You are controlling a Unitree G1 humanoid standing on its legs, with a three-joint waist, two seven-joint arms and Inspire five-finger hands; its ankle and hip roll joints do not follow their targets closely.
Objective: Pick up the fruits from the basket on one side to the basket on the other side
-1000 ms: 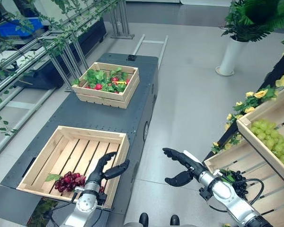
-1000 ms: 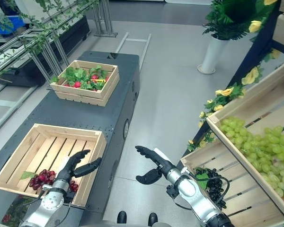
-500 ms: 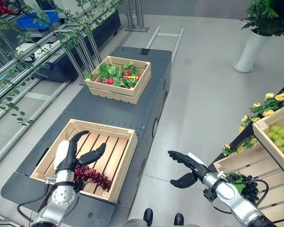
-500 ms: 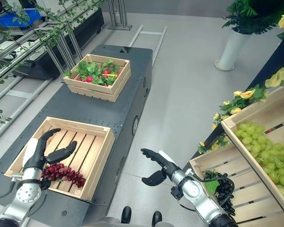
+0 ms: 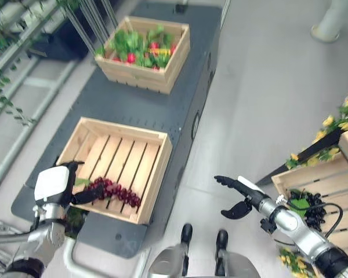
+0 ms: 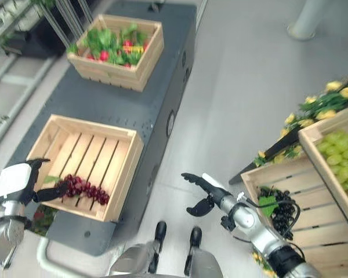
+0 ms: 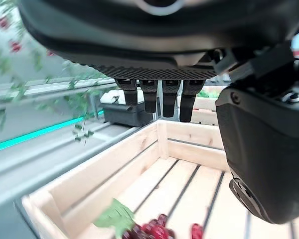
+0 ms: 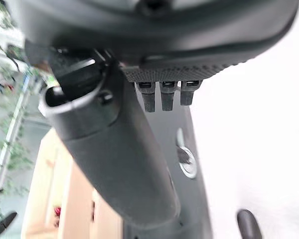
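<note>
On the worktop (image 5: 133, 104) stand two crates. The near crate (image 5: 156, 179) holds a grape bunch (image 5: 113, 191) just beside the left robot hand (image 5: 55, 186). The far crate (image 5: 162, 75) stands well beyond it. The right robot hand (image 5: 239, 194) hangs over the floor, near the shelf crate (image 5: 313, 182).

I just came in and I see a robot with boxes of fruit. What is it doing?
The robot is moving fruit between wooden crates. A bunch of dark red grapes lies in the near slatted wooden crate on the dark grey cart. Its left hand hovers open at that crate's near corner, holding nothing. Its right hand hangs open over the floor, beside the crate of black grapes.
</note>
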